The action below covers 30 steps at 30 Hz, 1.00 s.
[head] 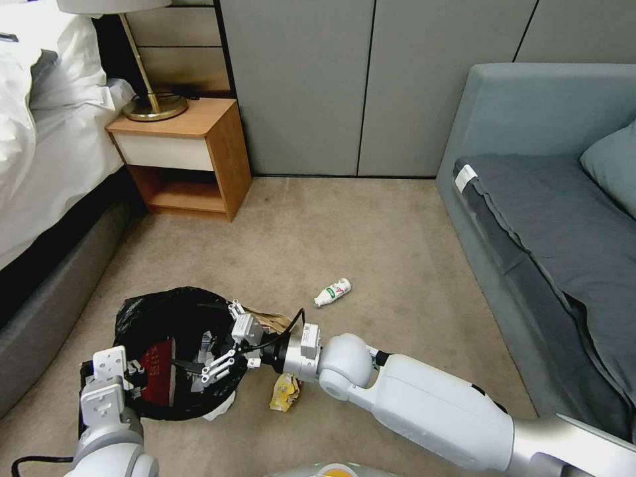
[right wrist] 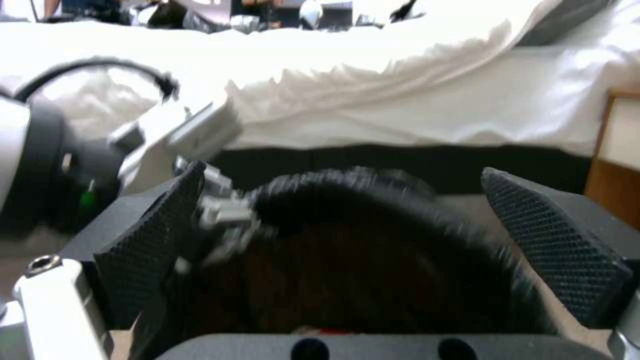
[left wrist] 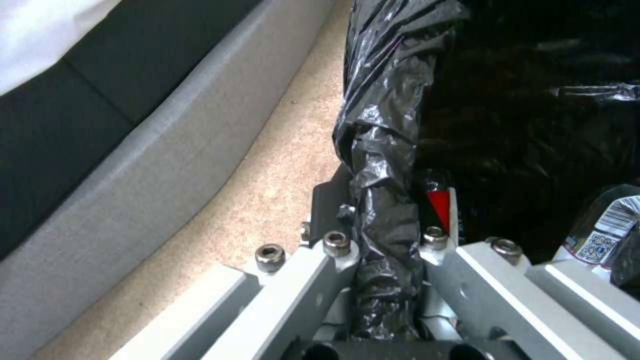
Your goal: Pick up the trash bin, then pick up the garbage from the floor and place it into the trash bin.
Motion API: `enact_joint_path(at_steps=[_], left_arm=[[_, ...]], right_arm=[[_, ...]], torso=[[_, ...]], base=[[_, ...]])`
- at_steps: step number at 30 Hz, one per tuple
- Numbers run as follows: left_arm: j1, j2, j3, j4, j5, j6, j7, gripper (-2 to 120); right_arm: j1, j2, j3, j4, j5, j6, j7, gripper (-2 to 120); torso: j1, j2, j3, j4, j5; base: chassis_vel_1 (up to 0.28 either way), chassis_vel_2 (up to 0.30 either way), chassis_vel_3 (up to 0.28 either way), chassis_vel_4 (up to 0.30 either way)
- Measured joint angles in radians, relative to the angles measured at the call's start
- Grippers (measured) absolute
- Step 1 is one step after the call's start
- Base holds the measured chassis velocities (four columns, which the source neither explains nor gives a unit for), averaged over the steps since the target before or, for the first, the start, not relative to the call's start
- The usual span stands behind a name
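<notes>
The trash bin (head: 173, 311), lined with a crinkled black bag, is at the lower left of the head view. My left gripper (head: 122, 384) is shut on the bin's near rim (left wrist: 383, 200), with the bag pinched between its fingers. My right gripper (head: 215, 344) hovers open over the bin's mouth (right wrist: 360, 270), its pads (right wrist: 155, 245) wide apart and nothing between them. Inside the bin lie a red wrapper (head: 156, 372) and a bottle (left wrist: 603, 235). On the carpet lie garbage pieces: a small bottle (head: 332, 292), a yellow wrapper (head: 285, 392), a brown paper bag (head: 270, 320) and a white scrap (head: 222, 407).
A bed (head: 46, 159) runs along the left, close beside the bin. A wooden nightstand (head: 189, 156) with a lamp (head: 149, 99) stands at the back left. A grey sofa (head: 550, 218) fills the right. Open carpet (head: 371, 232) lies between them.
</notes>
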Motion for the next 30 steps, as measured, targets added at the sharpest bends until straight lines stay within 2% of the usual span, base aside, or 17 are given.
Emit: enact_joint_path(at_steps=[7,11,12,13,18,23,26,30], left_arm=[[0.001,0.000,0.001,0.002,0.001,-0.001,0.000,1],[0.006,0.002,-0.006,0.002,0.000,-0.001,0.000,1],[0.009,0.004,-0.010,0.002,-0.001,-0.002,0.000,1],[0.009,0.004,-0.010,0.002,-0.001,-0.002,0.000,1],[0.017,0.012,-0.016,-0.002,-0.005,-0.003,0.000,1],[0.019,0.021,-0.027,-0.004,-0.011,-0.003,0.001,1],[0.024,0.024,-0.033,-0.008,-0.015,-0.003,0.001,1],[0.024,0.024,-0.034,-0.010,-0.015,-0.003,0.001,1]], right_arm=[[0.001,0.015,0.047,0.055,-0.026,0.016,0.028,100],[-0.034,0.021,0.144,0.155,-0.067,0.021,0.080,100],[-0.062,0.015,0.198,0.211,-0.083,0.005,0.122,100],[-0.062,0.015,0.198,0.211,-0.083,0.005,0.122,100],[-0.206,-0.037,0.363,0.344,-0.167,-0.067,0.244,100],[-0.309,-0.083,0.456,0.383,-0.207,-0.096,0.280,100],[-0.449,-0.147,0.550,0.421,-0.228,-0.121,0.321,100],[-0.569,-0.175,0.608,0.426,-0.253,-0.130,0.350,100]], torso=[[0.000,0.000,0.000,0.0001,-0.0001],[0.000,0.000,0.000,0.0001,0.0000],[0.000,0.000,0.000,0.0002,0.0000],[0.000,0.000,0.000,0.0002,0.0000],[0.000,0.000,0.000,0.0000,0.0002],[0.000,0.000,0.000,-0.0003,0.0002],[0.000,0.000,0.000,0.0000,0.0002],[0.000,0.000,0.000,-0.0002,0.0001]], base=[[0.000,0.000,0.000,0.000],[0.000,0.000,0.000,0.000],[0.000,0.000,0.000,0.000],[0.000,0.000,0.000,0.000],[0.000,0.000,0.000,0.000],[0.000,0.000,0.000,0.000],[0.000,0.000,0.000,0.000],[0.000,0.000,0.000,0.000]])
